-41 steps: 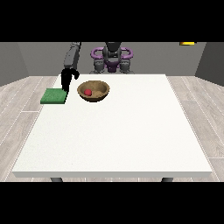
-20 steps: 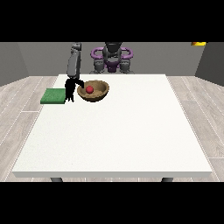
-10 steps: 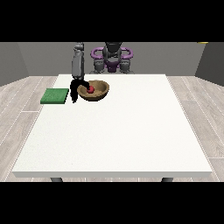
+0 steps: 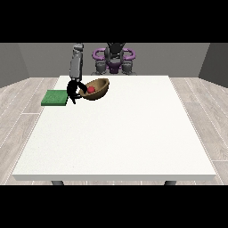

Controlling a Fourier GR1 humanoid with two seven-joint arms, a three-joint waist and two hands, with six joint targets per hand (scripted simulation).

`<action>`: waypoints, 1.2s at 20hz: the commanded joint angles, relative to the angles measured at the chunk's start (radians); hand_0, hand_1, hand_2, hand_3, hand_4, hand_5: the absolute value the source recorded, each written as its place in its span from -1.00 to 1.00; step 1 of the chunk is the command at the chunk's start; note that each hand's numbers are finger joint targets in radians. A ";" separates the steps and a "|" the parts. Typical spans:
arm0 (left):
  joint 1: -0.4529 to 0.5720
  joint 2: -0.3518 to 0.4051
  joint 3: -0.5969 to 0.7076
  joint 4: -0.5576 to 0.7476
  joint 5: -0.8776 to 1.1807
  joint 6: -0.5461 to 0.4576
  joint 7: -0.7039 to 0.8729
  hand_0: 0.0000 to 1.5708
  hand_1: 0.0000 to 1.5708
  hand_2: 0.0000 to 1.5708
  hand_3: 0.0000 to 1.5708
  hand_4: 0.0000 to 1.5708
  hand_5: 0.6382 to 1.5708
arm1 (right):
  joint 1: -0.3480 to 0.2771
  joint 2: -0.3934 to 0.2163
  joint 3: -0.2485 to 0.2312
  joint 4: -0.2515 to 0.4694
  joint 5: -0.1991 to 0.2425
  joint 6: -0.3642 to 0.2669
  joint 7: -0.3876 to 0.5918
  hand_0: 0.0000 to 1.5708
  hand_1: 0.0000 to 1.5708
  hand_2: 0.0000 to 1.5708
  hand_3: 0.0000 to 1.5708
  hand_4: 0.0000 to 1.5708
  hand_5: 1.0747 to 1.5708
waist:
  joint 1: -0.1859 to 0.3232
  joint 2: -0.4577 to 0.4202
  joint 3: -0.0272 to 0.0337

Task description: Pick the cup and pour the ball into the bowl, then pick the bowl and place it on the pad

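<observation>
A brown wooden bowl sits near the table's far left, tipped so its opening faces the view's left. A red ball lies inside it. The black hand at the view's left is at the bowl's left rim, fingers curled onto that rim. The green pad lies flat on the table just left of the hand. No cup shows in the view. The other hand does not show.
The white table stretches wide toward the camera and to the right. The robot's torso with purple rings stands behind the table's far edge. Wooden floor surrounds the table.
The hand at the view's left came down from above the pad to the bowl's left rim and closed on it. The bowl has tilted toward the hand.
</observation>
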 commanded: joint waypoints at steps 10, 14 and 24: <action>0.118 0.047 0.059 0.217 -0.046 -0.024 -0.096 -1.00 -1.00 -1.00 -1.00 0.53 0.93 | -0.096 -0.225 0.164 -0.091 0.147 -0.065 0.622 1.00 1.00 1.00 0.23 0.33 0.94 | -0.158 -0.130 0.0313; 0.182 0.057 0.059 0.232 -0.072 -0.038 -0.142 -1.00 -1.00 -1.00 -1.00 0.53 0.93 | -0.120 -0.370 0.152 -0.106 0.147 0.048 0.721 1.00 1.00 1.00 -0.08 0.34 0.97 | -0.182 -0.162 0.0327; 0.151 0.136 0.096 0.285 -0.034 -0.061 -0.219 -1.00 -1.00 -1.00 -1.00 0.53 0.95 | -0.197 -0.483 0.036 -0.082 0.074 0.149 0.728 1.00 1.00 1.00 -0.41 0.41 0.99 | -0.185 -0.044 0.0341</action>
